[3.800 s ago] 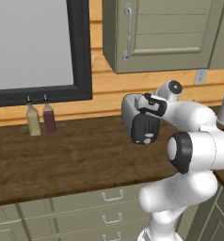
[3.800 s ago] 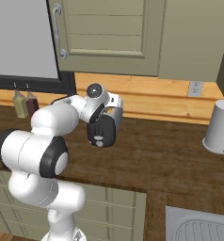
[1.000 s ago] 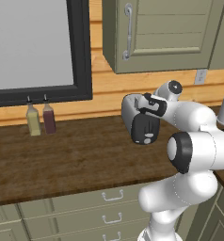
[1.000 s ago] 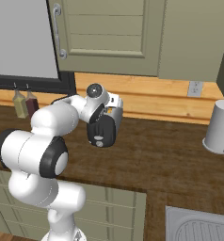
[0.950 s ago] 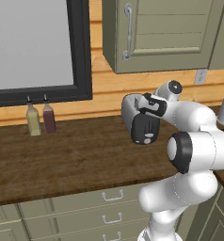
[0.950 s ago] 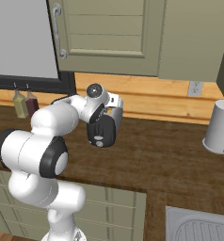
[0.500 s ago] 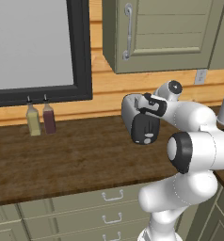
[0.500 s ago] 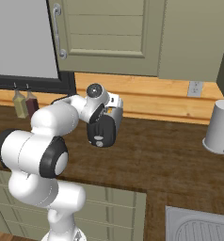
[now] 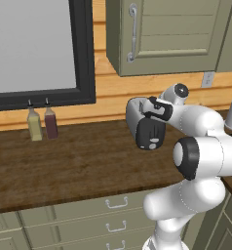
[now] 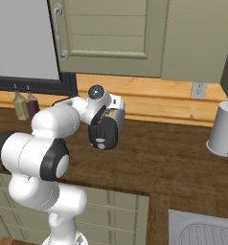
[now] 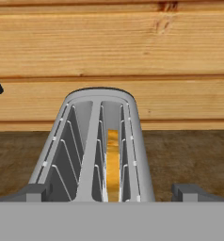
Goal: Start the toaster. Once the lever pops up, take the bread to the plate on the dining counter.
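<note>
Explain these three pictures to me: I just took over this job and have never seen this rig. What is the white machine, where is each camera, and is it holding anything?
The white machine is a robot arm with a two-finger gripper, standing before a wooden worktop. Two cameras ride behind it, left and right, looking over it. The third sits on the hand and looks down into the toaster, where the bread stands in the right slot. The fingers are spread wide on either side of the toaster and hold nothing. Also on the worktop: two bottles by the window and a pale canister.

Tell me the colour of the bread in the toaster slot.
Golden yellow-orange bread, clearest in the hand view.
</note>
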